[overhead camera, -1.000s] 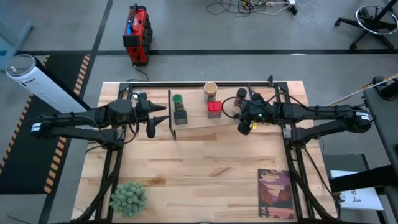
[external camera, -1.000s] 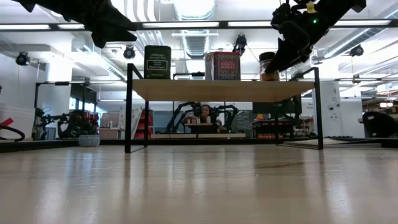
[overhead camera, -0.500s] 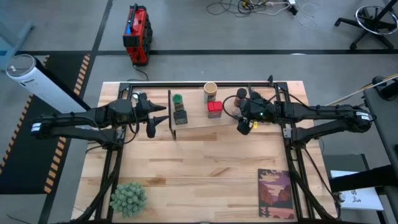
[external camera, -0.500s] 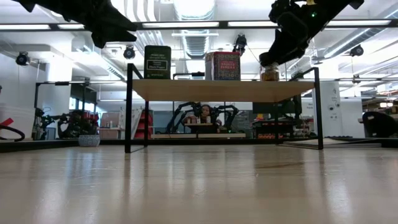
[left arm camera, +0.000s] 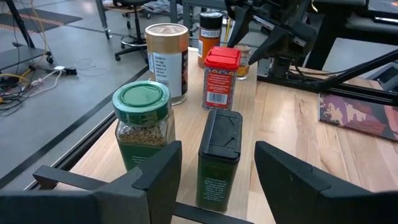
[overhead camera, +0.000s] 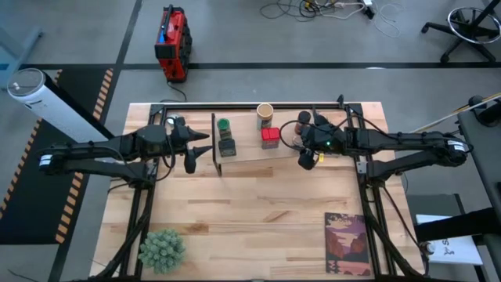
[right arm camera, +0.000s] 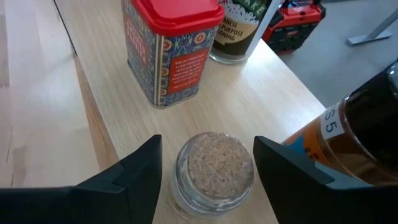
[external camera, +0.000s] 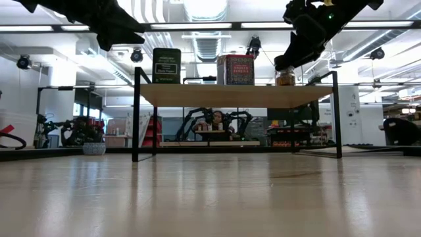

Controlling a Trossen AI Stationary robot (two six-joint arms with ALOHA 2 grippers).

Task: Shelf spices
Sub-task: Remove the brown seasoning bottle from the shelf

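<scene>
A robotics lab: another station with robot (external camera: 217, 122) arms stands beyond the table (overhead camera: 250, 211), with ceiling strip lights (external camera: 197, 26), floor cables (overhead camera: 313, 9) and hazard-striped matting (overhead camera: 35, 133).

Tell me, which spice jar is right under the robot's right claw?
The small pale jar with the speckled top. It stands on the shelf between the right gripper fingers; the red square tin stands farther off.

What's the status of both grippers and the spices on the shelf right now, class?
Right gripper open, straddling small pale jar on shelf. Left gripper open, empty, at shelf's other end. Nothing in the way.
</scene>
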